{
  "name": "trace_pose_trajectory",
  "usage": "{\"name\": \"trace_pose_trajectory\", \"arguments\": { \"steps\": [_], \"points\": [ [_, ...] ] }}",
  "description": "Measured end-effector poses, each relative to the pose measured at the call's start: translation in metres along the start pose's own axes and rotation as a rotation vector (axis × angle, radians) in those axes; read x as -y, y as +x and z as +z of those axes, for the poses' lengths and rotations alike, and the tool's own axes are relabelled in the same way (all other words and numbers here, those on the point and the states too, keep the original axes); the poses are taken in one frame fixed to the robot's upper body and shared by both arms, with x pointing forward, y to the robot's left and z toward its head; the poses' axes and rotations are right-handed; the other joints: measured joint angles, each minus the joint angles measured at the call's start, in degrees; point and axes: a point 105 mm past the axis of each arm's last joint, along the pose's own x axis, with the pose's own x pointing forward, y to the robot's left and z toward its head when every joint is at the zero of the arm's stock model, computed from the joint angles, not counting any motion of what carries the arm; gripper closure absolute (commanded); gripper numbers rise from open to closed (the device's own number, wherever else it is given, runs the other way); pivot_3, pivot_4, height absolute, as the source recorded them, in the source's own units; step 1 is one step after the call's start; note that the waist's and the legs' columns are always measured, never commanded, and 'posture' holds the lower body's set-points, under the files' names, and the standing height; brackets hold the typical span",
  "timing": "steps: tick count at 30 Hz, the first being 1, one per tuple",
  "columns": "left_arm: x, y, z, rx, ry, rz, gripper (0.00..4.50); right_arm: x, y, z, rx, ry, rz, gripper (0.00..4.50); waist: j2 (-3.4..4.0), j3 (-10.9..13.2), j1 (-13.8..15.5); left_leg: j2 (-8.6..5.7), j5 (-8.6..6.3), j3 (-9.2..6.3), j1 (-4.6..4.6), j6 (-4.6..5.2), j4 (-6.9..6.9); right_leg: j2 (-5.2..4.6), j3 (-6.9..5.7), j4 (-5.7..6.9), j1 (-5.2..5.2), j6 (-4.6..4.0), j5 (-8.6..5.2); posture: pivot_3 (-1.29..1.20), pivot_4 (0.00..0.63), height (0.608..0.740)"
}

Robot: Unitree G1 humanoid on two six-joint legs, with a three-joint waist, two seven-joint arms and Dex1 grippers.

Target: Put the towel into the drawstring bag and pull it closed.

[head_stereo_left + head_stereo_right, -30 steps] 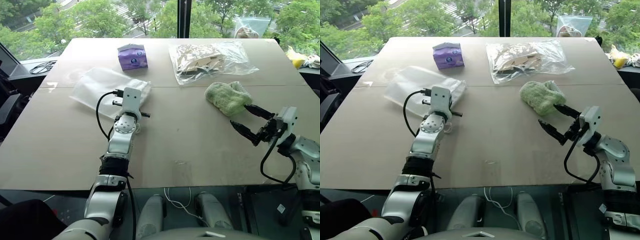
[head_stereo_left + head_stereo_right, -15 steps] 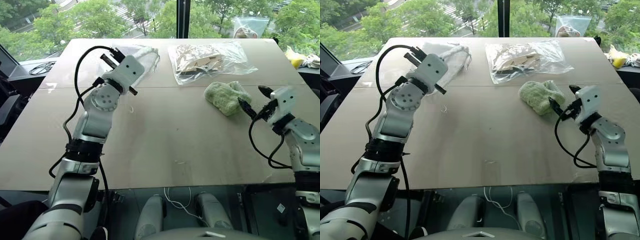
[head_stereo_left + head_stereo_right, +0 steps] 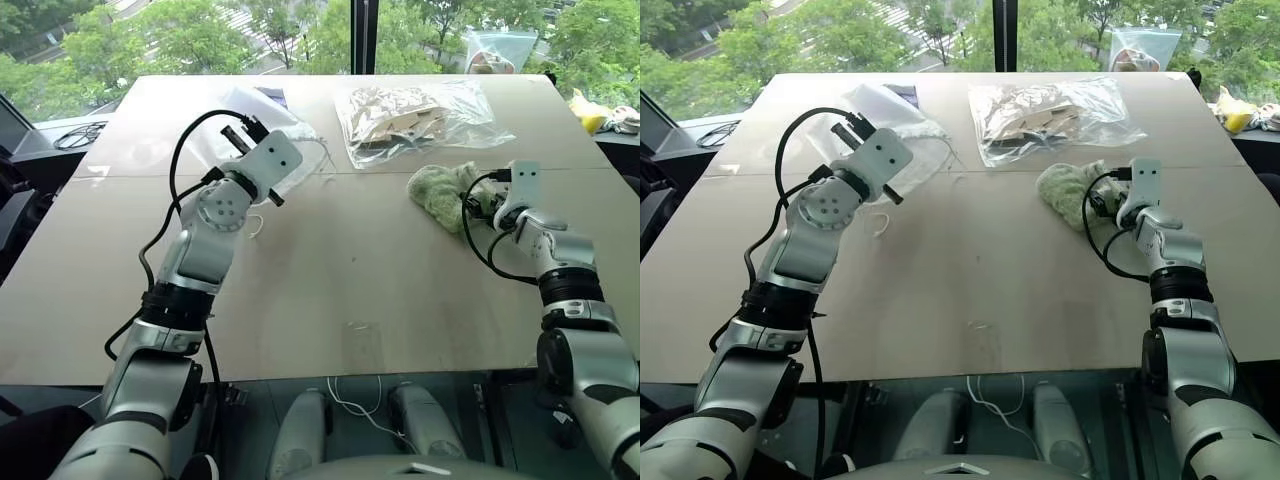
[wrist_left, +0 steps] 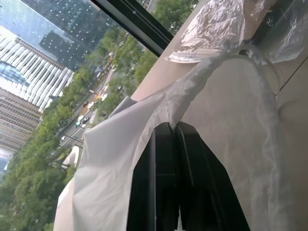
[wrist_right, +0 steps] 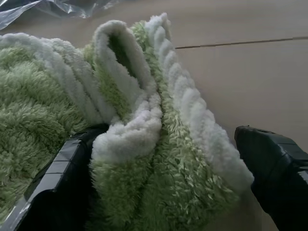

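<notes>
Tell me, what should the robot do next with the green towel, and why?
Probably close the right hand. Its open fingers already sit on either side of the towel, which lies on the table, while the left hand holds up the bag.

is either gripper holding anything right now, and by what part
The left gripper is shut on the bag, pinching a fold of its thin film and holding it off the table. The right gripper is open around the towel's edge, not gripping it.

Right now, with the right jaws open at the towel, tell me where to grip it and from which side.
Grip the towel on its raised folded ridge, coming in from its right edge, level along the table. The right gripper already has its open jaws either side of that fold, which stands proud and looks soft enough to pinch.
</notes>
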Motion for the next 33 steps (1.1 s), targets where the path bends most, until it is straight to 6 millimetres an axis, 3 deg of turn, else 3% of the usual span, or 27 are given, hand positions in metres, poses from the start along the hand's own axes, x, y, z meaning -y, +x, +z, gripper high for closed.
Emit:
{"name": "trace_pose_trajectory", "arguments": {
  "steps": [3, 7, 12, 13, 17, 18, 21, 26, 30, 33],
  "points": [
    [-0.006, 0.0, 0.002, 0.003, 0.012, 0.013, 4.48, -0.008, -0.001, -0.001, -0.037, 0.076, 0.072, 0.0, -0.03, 0.0, -0.2, 0.06, 0.0, -0.01, 0.08, 0.0, 0.0, 0.07, 0.0, 0.06, 0.02, 0.01, -0.01, 0.0, 0.15, 0.74],
    [-0.006, 0.0, 0.002, 0.004, 0.014, 0.013, 4.48, -0.022, -0.003, -0.008, -0.092, 0.028, 0.165, 0.0, -0.07, 0.0, -1.3, 0.12, 0.0, -0.03, 0.12, 0.0, -0.01, 0.13, -0.01, 0.09, 0.02, 0.02, -0.02, 0.0, 0.15, 0.74],
    [-0.004, 0.001, 0.003, 0.009, 0.007, 0.005, 4.5, -0.031, -0.005, -0.018, -0.124, -0.056, 0.208, 2.21, -0.14, -0.1, -2.2, 0.16, 0.0, -0.02, 0.18, 0.0, -0.05, 0.17, -0.01, 0.12, 0.02, 0.02, -0.02, 0.0, 0.15, 0.74],
    [-0.003, 0.001, 0.004, 0.01, 0.004, 0.003, 4.5, -0.033, -0.004, -0.019, -0.125, -0.053, 0.218, 2.48, -0.15, -0.1, -2.3, 0.16, 0.0, -0.02, 0.18, 0.0, -0.05, 0.17, -0.01, 0.12, 0.02, 0.03, -0.02, 0.0, 0.15, 0.74],
    [-0.001, 0.003, 0.008, 0.028, -0.056, -0.005, 4.5, -0.042, -0.004, -0.02, -0.105, 0.0, 0.262, 4.26, -0.16, -0.1, -2.6, 0.16, 0.0, -0.02, 0.19, 0.0, 0.0, 0.16, -0.01, 0.13, 0.04, 0.08, -0.04, 0.0, 0.15, 0.74],
    [-0.003, 0.003, 0.01, 0.035, -0.08, -0.005, 4.5, -0.044, -0.004, -0.02, -0.097, 0.025, 0.277, 4.46, -0.16, -0.1, -2.6, 0.16, 0.0, -0.01, 0.19, 0.0, 0.01, 0.16, 0.0, 0.13, 0.04, 0.11, -0.06, 0.0, 0.15, 0.74],
    [-0.01, 0.005, 0.016, 0.055, -0.177, -0.007, 4.5, -0.052, -0.01, -0.024, -0.097, 0.127, 0.354, 4.46, -0.16, -0.1, -2.7, 0.16, 0.0, -0.02, 0.17, 0.0, -0.01, 0.17, 0.0, 0.13, 0.03, 0.11, -0.06, 0.0, 0.15, 0.74],
    [-0.021, 0.009, 0.032, 0.109, -0.288, -0.028, 4.5, -0.117, -0.056, -0.044, -0.184, 0.33, 0.758, 4.46, 0.04, 0.0, -2.7, 0.12, 0.0, -0.1, 0.01, 0.0, -0.2, 0.13, -0.03, 0.12, -0.11, -0.03, 0.02, 0.0, 0.15, 0.74],
    [-0.022, 0.008, 0.028, 0.098, -0.407, -0.087, 4.5, -0.146, -0.088, -0.021, -0.107, 0.344, 0.919, 4.46, 0.05, 0.0, -2.4, 0.09, 0.0, -0.08, -0.04, 0.0, -0.17, 0.09, -0.03, 0.1, -0.15, 0.14, -0.09, 0.0, 0.15, 0.74],
    [-0.006, 0.006, 0.028, 0.068, -0.524, -0.243, 4.5, -0.162, -0.108, 0.005, -0.001, 0.359, 0.984, 4.46, 0.05, 0.0, -2.1, 0.09, 0.0, -0.12, -0.04, 0.0, -0.13, 0.1, -0.08, 0.11, -0.15, 0.18, -0.11, 0.0, 0.15, 0.74]
  ]
}}
